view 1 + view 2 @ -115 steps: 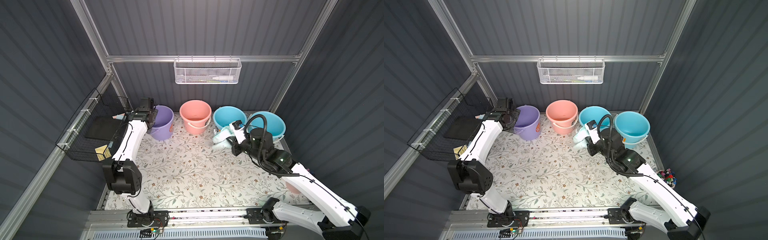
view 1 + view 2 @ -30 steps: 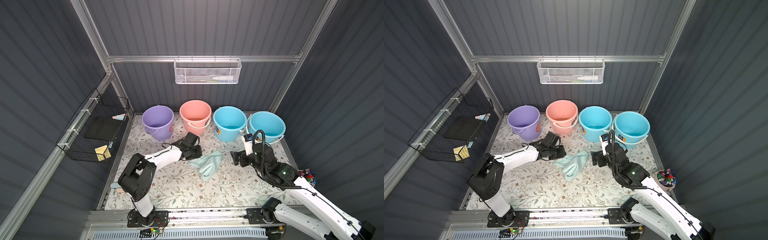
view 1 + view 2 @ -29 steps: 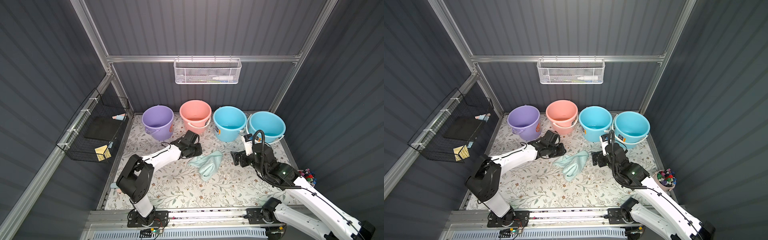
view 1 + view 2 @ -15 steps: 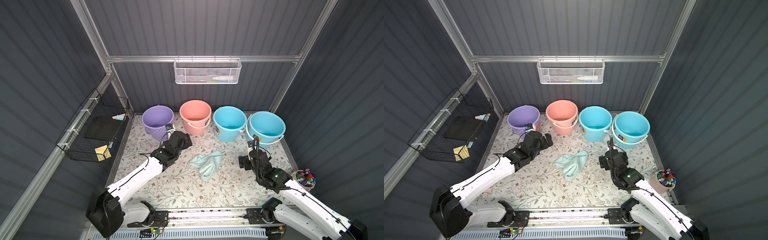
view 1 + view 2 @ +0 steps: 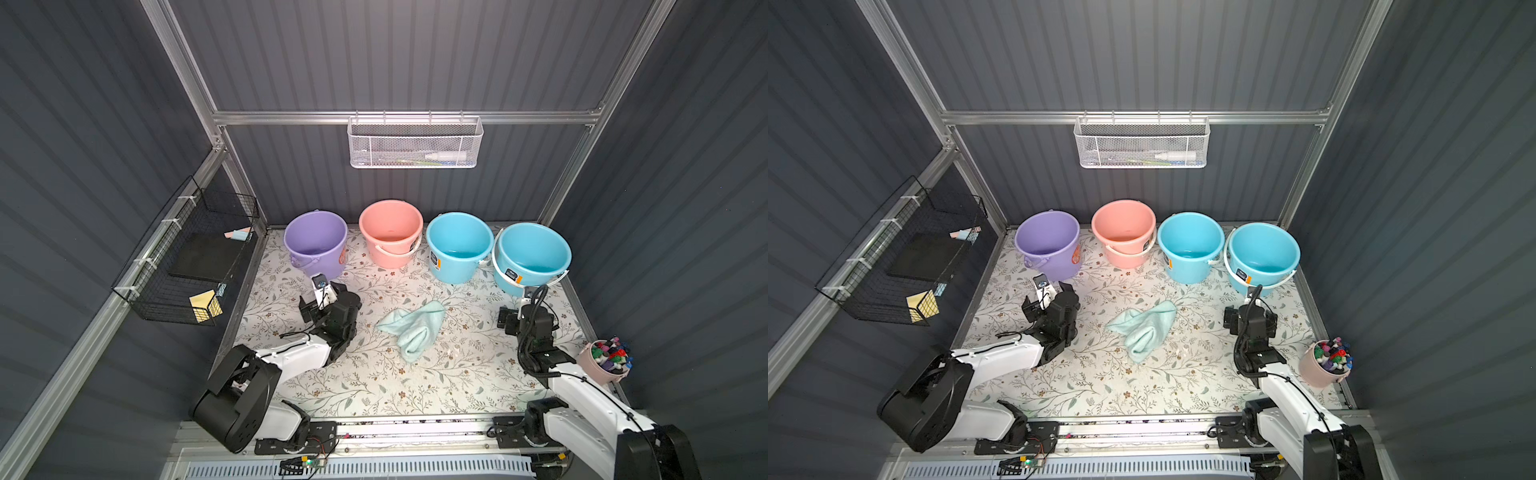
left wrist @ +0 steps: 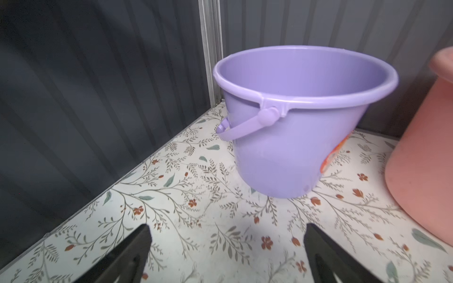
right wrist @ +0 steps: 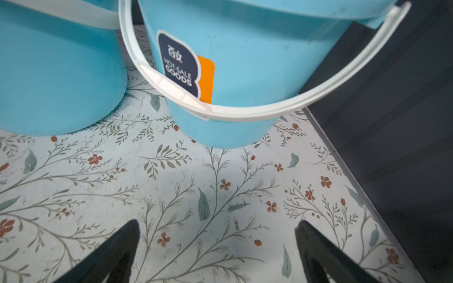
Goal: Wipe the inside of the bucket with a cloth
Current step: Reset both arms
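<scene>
The pale aqua cloth (image 5: 411,332) (image 5: 1144,330) lies rumpled on the floral mat, mid-table, and nothing holds it. Along the back wall stand a purple bucket (image 5: 316,262) (image 6: 282,152), a pink bucket (image 5: 386,259), a blue bucket (image 5: 455,270) (image 7: 61,73) and a second blue bucket (image 5: 528,278) (image 7: 245,61) with a white handle. My left gripper (image 5: 322,297) (image 6: 226,232) is open and empty, left of the cloth, facing the purple bucket. My right gripper (image 5: 528,318) (image 7: 218,227) is open and empty, right of the cloth, facing the rightmost blue bucket.
A black wire basket (image 5: 183,266) hangs on the left wall. A white mesh basket (image 5: 415,143) hangs on the back wall above the buckets. A pink cup (image 5: 602,368) of small coloured pieces stands at the front right. Dark corrugated walls close in three sides.
My left gripper was at the cloth's left edge a moment ago and has since drawn back to the left. My right arm has pulled back toward the front. The cloth has moved from the left blue bucket to mid-table.
</scene>
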